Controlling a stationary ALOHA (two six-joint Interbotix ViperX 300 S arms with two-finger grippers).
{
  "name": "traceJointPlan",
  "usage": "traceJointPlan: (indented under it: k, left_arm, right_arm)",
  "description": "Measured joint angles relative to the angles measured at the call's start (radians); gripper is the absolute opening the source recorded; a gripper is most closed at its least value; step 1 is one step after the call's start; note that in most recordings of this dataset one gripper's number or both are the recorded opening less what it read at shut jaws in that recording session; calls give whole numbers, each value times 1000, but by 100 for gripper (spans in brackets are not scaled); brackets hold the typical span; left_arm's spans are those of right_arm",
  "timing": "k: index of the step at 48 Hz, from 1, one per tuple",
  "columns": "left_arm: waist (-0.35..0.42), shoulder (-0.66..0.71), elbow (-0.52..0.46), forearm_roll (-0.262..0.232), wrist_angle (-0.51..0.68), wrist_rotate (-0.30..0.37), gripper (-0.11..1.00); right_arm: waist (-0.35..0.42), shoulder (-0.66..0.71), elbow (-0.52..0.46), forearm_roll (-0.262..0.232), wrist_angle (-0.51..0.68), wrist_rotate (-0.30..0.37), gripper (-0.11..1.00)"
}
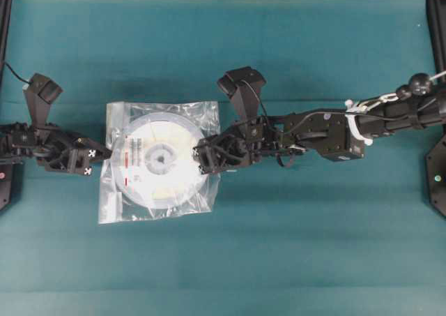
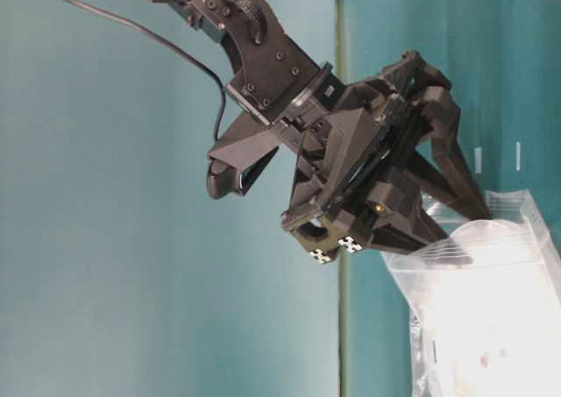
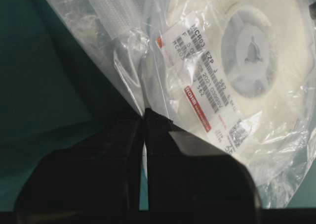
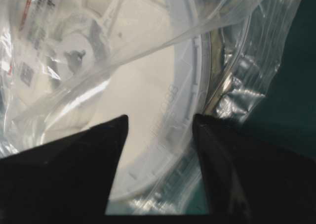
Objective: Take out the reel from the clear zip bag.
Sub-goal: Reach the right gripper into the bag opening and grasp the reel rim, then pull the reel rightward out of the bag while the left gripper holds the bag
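Note:
The reel (image 1: 160,159), a flat white disc with a grey hub and a red-striped label (image 3: 207,85), lies inside the clear zip bag (image 1: 115,204) on the teal table. My left gripper (image 1: 106,155) is shut on the bag's left edge, and the plastic is pinched between its fingertips (image 3: 144,114). My right gripper (image 1: 202,159) is at the bag's right side. Its jaws stand open astride the reel's rim (image 4: 159,120). One finger is over the reel's cream face (image 4: 138,95) and the other is outside the rim by crinkled plastic (image 4: 256,46). The table-level view shows the right gripper on the bag (image 2: 491,318).
The teal cloth (image 1: 279,260) covers the table all round the bag. Black frame parts stand at the far left (image 1: 3,183) and far right (image 1: 437,176) edges. The right arm (image 1: 327,131) stretches in from the right.

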Motion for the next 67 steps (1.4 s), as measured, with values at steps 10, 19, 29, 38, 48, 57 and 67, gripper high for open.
traceJointPlan:
  k: [10,19,29,38,48,57,67]
  left_arm:
    - [-2,0,-2,0,-2,0,1]
    - [-2,2,-2,0,-2,0,1]
    - [0,0,-2,2,-2,-2,1]
    - [-2,2,-3,0,0,-2,1]
    - [0,2,-3,0,2,0,1]
    - [0,2,-3,0,2,6,1]
    - [-2,3,-3,0,2,8,1]
  right_arm:
    - [2,5,-12,0,-28,11,60]
    - [2,5,-14,0,-17,11,44]
    - [3,5,-12,0,37,11,13]
    - [5,0,-3,-2,54,12,5]
    - [6,-14,20,0,57,15,5]
    - [6,-52,72,0,55,17,5]
    - [5,-104,146,0,54,17,5]
